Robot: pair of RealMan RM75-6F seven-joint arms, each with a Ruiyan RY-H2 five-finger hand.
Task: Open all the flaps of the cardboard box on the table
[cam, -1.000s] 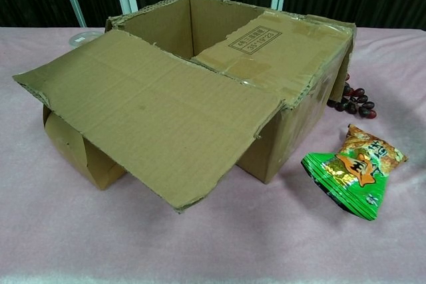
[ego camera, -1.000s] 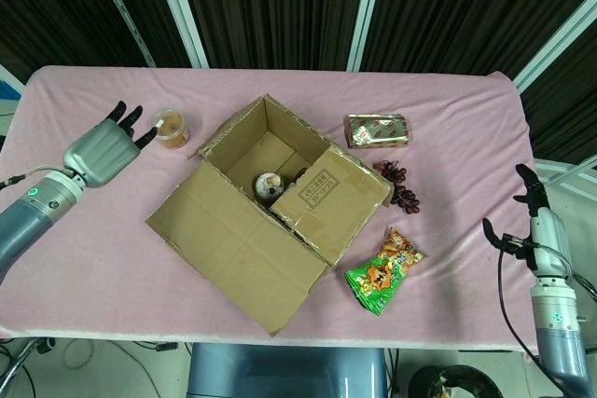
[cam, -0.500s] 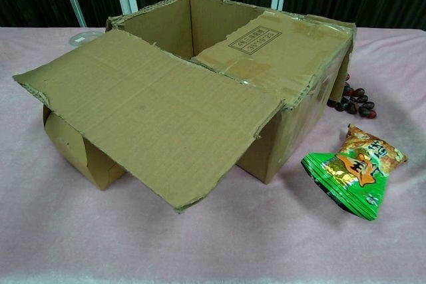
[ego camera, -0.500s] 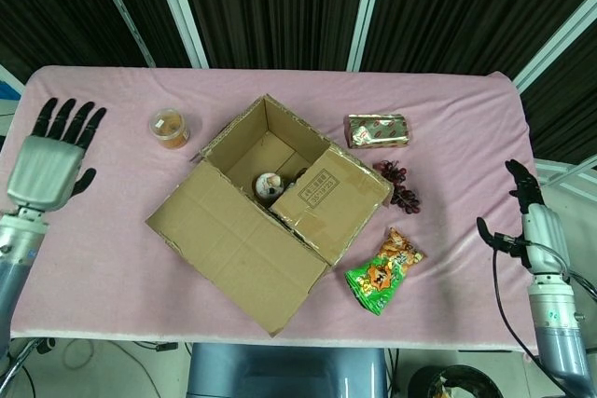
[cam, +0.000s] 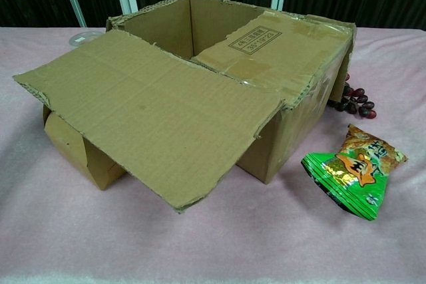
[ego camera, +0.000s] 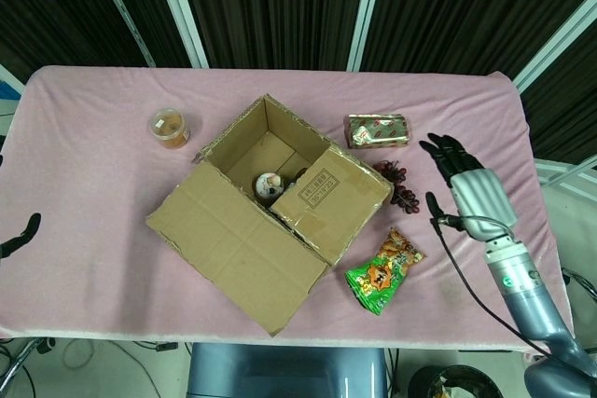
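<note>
The cardboard box [ego camera: 280, 184] stands mid-table, and it fills the chest view [cam: 200, 78]. Its big front flap [ego camera: 233, 249] lies folded out toward the near left. The labelled right flap [ego camera: 328, 191] still lies over the right half of the opening. My right hand [ego camera: 471, 188] hovers right of the box beside the grapes, fingers spread, holding nothing. Of my left hand only a dark tip [ego camera: 22, 233] shows at the left edge. Neither hand appears in the chest view.
A small round can [ego camera: 270, 184] lies inside the box. A clear-lidded cup [ego camera: 172, 127] stands left of the box. A shiny foil packet [ego camera: 377, 130], dark grapes [ego camera: 399, 185] and a green snack bag [ego camera: 382, 271] lie to its right.
My right hand has swung up from the table's right edge toward the box. My left hand has pulled back off the left side, almost out of sight. The box is unchanged.
</note>
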